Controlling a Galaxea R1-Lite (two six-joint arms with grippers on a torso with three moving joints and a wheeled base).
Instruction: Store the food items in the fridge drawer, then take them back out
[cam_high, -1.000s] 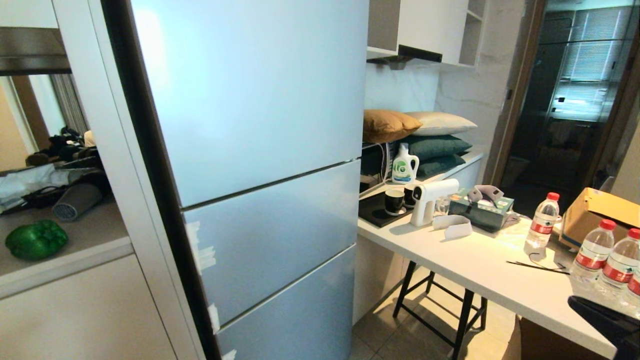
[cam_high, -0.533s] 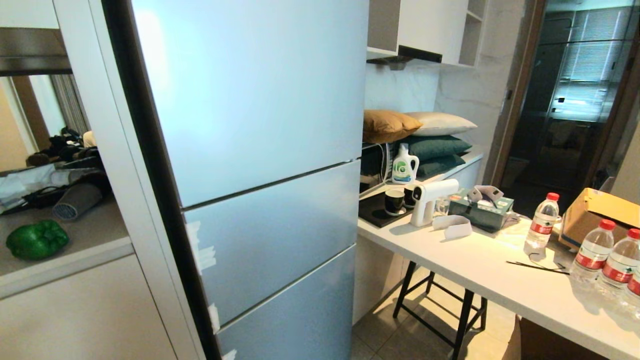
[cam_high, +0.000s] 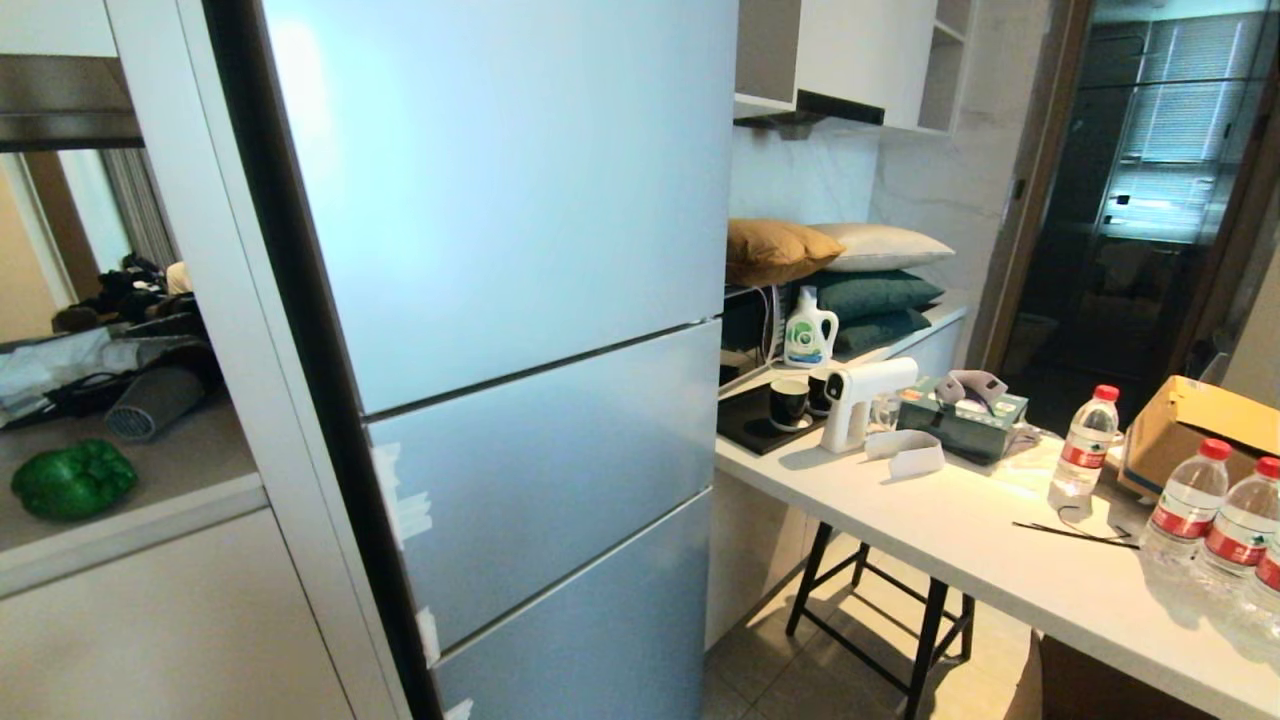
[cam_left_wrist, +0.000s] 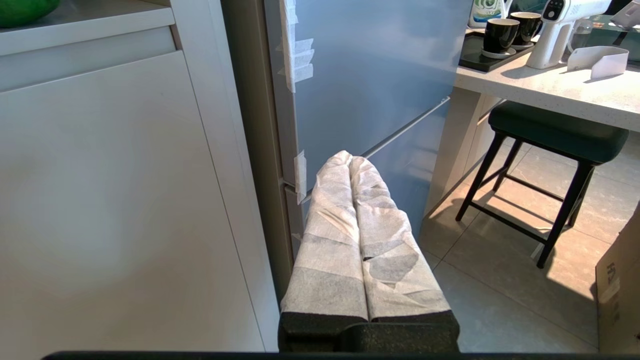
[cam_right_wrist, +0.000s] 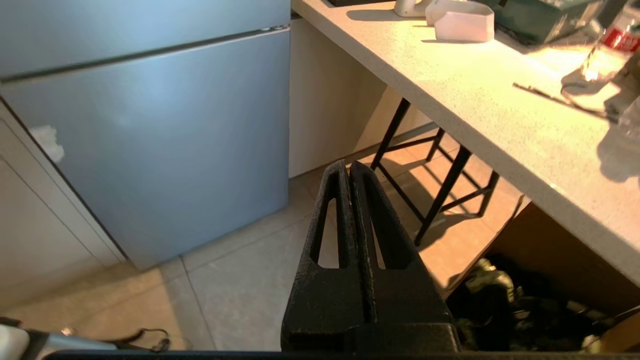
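A glossy green bell pepper (cam_high: 73, 480) lies on the grey counter ledge (cam_high: 180, 470) left of the fridge; its edge also shows in the left wrist view as the pepper (cam_left_wrist: 22, 10). The potato is out of view. All the doors of the pale blue fridge (cam_high: 520, 300) are closed, so the fridge drawer is hidden. My left gripper (cam_left_wrist: 350, 159), wrapped in white cloth, is shut and empty, hanging low before the fridge's lower door seam. My right gripper (cam_right_wrist: 347, 167), black, is shut and empty, pointing nearly level above the tiled floor by the fridge's bottom corner. Neither arm shows in the head view.
A white table (cam_high: 960, 520) on the right carries water bottles (cam_high: 1085, 440), a white spray gun (cam_high: 860, 400), black cups (cam_high: 790, 403) and a cardboard box (cam_high: 1190, 420). A black stool (cam_left_wrist: 555, 135) stands under it. White cabinet doors (cam_high: 170, 630) fill the lower left.
The right arm's dark tip, seen at the head view's lower right corner a second ago, has dropped out of that view. Everything else stands as before.
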